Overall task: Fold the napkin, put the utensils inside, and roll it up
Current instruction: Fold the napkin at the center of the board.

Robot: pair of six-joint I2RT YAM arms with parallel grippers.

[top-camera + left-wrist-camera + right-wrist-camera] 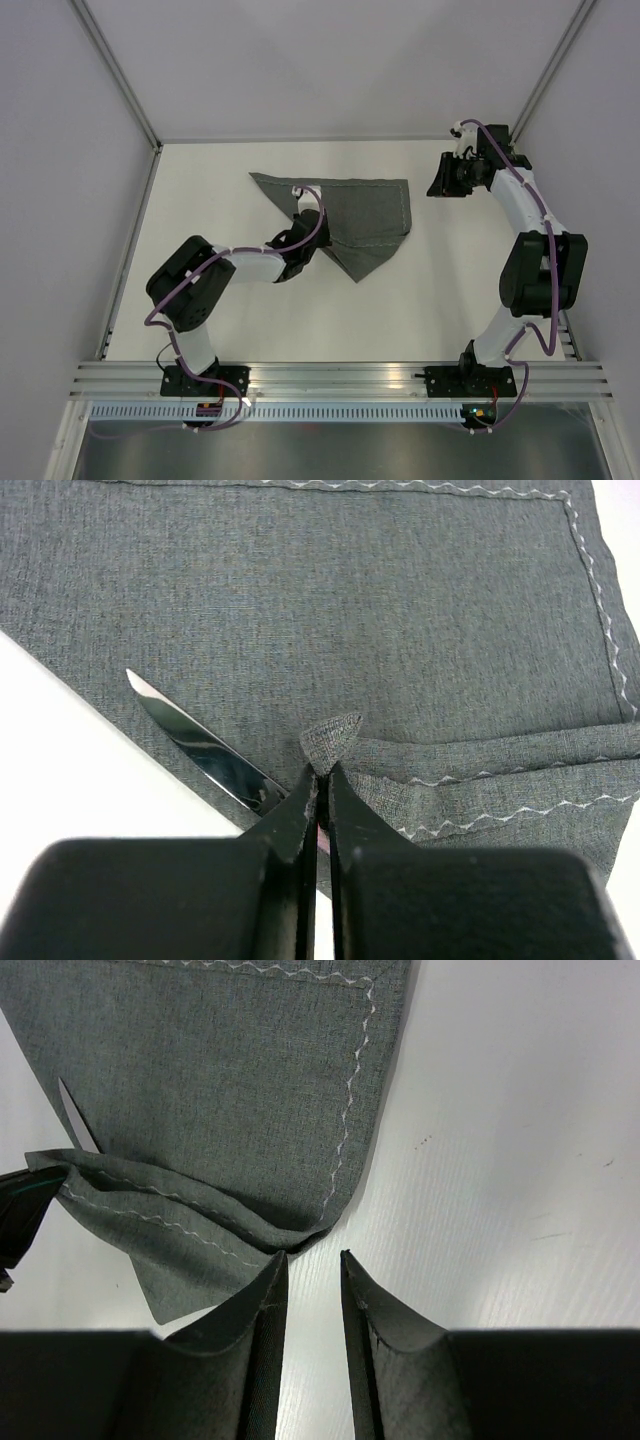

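The dark grey napkin point(365, 210) lies partly folded on the white table, one flap doubled over along its near side point(480, 780). My left gripper point(323, 770) is shut, pinching a small peak of the napkin's folded edge. A silvery knife-like utensil point(200, 745) lies on the cloth just left of that gripper, its point away from me. In the right wrist view its tip point(75, 1120) shows at the napkin's far left. My right gripper point(313, 1260) stands open above bare table, just off the napkin's folded corner point(290, 1230), holding nothing.
The white table point(470, 280) is enclosed by pale walls with metal frame posts at the back corners point(150, 140). An aluminium rail point(340, 380) carries both arm bases along the near edge. My left arm point(230, 265) reaches over the table toward the napkin.
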